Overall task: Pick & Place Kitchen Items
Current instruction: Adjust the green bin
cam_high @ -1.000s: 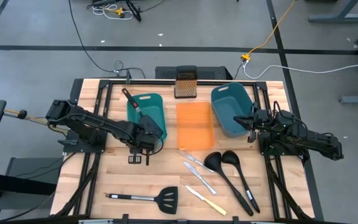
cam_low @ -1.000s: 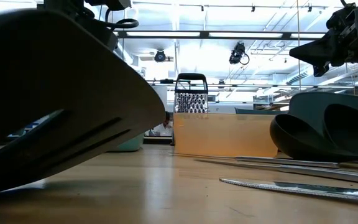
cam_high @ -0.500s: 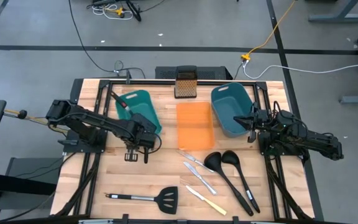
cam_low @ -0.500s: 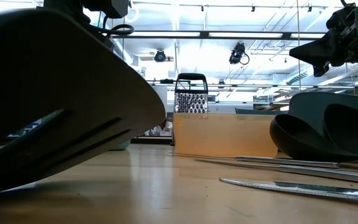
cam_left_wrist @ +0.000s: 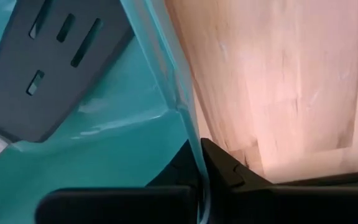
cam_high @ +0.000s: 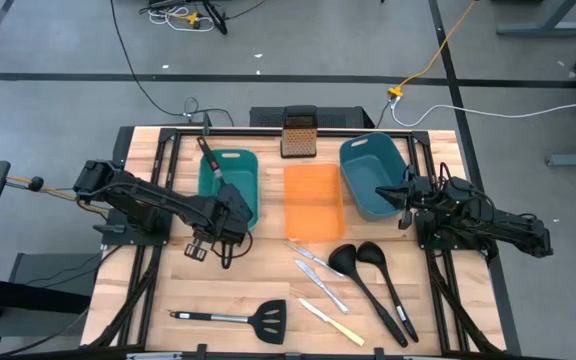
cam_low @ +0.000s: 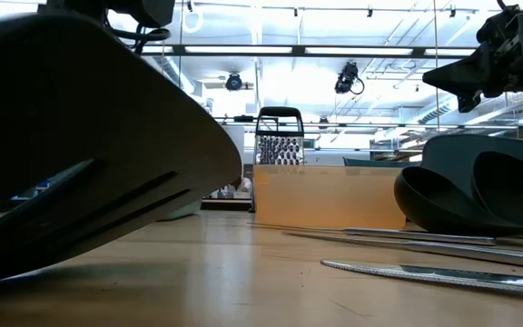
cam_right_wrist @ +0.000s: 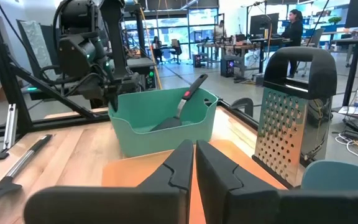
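Pinching the wall of the left bin (cam_left_wrist: 135, 143), the left gripper (cam_left_wrist: 199, 148) has its jaws nearly closed, with the teal rim running up between them; in the high view it sits at the bin's near corner, over the worktop (cam_high: 258, 275). One spatula (cam_left_wrist: 55, 56) already lies inside this bin, its handle poking over the far rim.

The right gripper (cam_right_wrist: 193, 152) waits by the right bin (cam_high: 373, 170), jaws pressed together on nothing.

The other spatula (cam_high: 233, 318), two ladles (cam_high: 368, 275), two silver knives (cam_high: 320, 272) and the yellow knife (cam_high: 333, 323) lie on the worktop's near half, below the tray (cam_high: 313, 200).

The likely trouble is the bin itself. Held by one thin, flexible wall, it could tip or slip free if pulled, and the overhanging handle could lever the spatula out. A swing could also send the bin into the tray or grater (cam_high: 298, 132).

No brand, label or writing can be read anywhere.
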